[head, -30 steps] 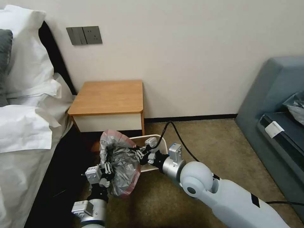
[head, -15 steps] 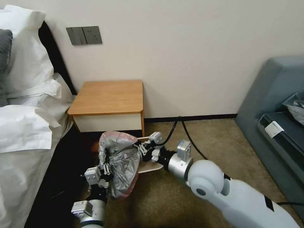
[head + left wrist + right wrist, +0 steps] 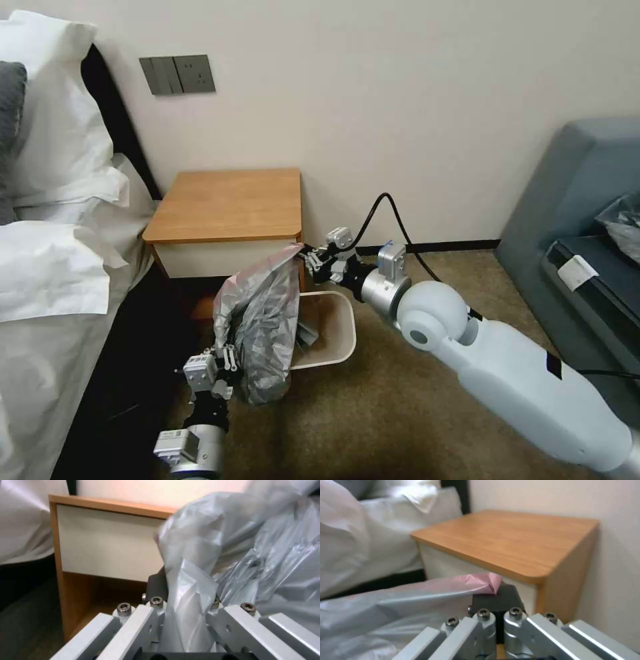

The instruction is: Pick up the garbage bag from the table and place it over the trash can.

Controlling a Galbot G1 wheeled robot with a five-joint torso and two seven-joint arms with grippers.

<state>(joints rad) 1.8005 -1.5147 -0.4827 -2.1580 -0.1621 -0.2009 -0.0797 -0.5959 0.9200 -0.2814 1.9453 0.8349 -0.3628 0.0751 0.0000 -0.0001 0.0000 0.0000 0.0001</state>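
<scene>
The silvery-grey garbage bag (image 3: pixel 257 320) hangs stretched between both grippers, draped across the left rim of the cream trash can (image 3: pixel 346 331) on the carpet. My left gripper (image 3: pixel 225 357) is low, beside the bin's near left corner, and is shut on a gathered fold of the bag (image 3: pixel 233 555). Raised by the front right corner of the table (image 3: pixel 230 203), my right gripper (image 3: pixel 306 256) is shut on the bag's pink rim (image 3: pixel 480 580). The bin's right half is open to view, and the wooden tabletop (image 3: pixel 513 540) is bare.
A bed with white pillows (image 3: pixel 53 200) lies to the left, its dark frame close beside my left arm. At the right stands a grey-blue sofa (image 3: pixel 580 220). A black cable (image 3: pixel 393 213) loops above my right wrist. Open carpet (image 3: pixel 347 413) lies in front of the bin.
My right gripper has risen and moved back toward the wall with the bag's rim, stretching the bag upward and uncovering the trash can's opening. The left gripper has hardly moved.
</scene>
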